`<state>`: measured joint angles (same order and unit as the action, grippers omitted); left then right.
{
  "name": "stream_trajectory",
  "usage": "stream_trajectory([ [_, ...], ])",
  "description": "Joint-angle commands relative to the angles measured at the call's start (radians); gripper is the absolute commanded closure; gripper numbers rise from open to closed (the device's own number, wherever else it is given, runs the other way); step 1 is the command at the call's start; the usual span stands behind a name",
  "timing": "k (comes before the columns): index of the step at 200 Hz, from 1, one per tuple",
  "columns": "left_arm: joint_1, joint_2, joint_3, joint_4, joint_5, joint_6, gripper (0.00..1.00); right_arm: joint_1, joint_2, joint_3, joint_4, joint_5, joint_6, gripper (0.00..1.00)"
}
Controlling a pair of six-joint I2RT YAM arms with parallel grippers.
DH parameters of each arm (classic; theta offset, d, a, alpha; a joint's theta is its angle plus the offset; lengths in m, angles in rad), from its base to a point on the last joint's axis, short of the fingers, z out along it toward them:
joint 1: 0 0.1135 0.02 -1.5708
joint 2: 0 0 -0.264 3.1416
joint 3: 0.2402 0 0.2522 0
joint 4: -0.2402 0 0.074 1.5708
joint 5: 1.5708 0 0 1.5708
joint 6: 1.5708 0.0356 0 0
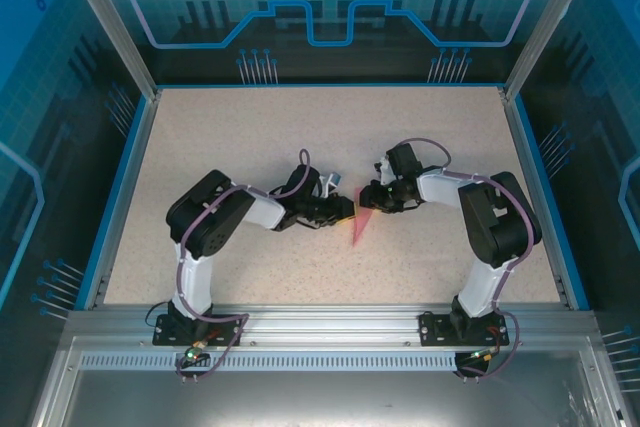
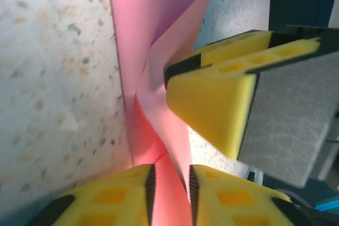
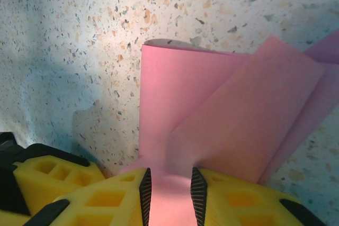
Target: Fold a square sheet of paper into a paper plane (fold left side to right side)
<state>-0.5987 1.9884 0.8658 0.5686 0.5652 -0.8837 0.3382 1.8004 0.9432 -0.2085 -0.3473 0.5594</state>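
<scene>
Left jaws part open at the pink sheet of paper (image 1: 360,227), right jaws likewise — folded wedge between them

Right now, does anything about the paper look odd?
No tear shows. The paper, pinched by neither the left gripper nor the right gripper, twists between them, its folded layers flaring apart instead of lying flat.
</scene>
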Motion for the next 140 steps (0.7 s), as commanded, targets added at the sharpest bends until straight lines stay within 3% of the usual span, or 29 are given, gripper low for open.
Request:
stream_trajectory([
  [1,0.009,-0.102,-0.045,-0.078,-0.036,0.043,0.68,-0.019,0.045,-0.039,-0.076,0.045,-0.007,0.69],
  [33,0.007,-0.224,-0.099,-0.119,-0.04,0.049,0.68,-0.021,0.048,-0.04,-0.061,0.029,-0.003,0.7],
  [62,-0.025,-0.289,-0.115,-0.114,0.004,0.004,0.75,-0.021,0.054,-0.041,-0.052,0.025,-0.001,0.7],
  [140,-0.13,-0.145,0.025,-0.149,0.03,-0.064,0.77,-0.019,0.054,-0.04,-0.049,0.015,0.004,0.7],
])
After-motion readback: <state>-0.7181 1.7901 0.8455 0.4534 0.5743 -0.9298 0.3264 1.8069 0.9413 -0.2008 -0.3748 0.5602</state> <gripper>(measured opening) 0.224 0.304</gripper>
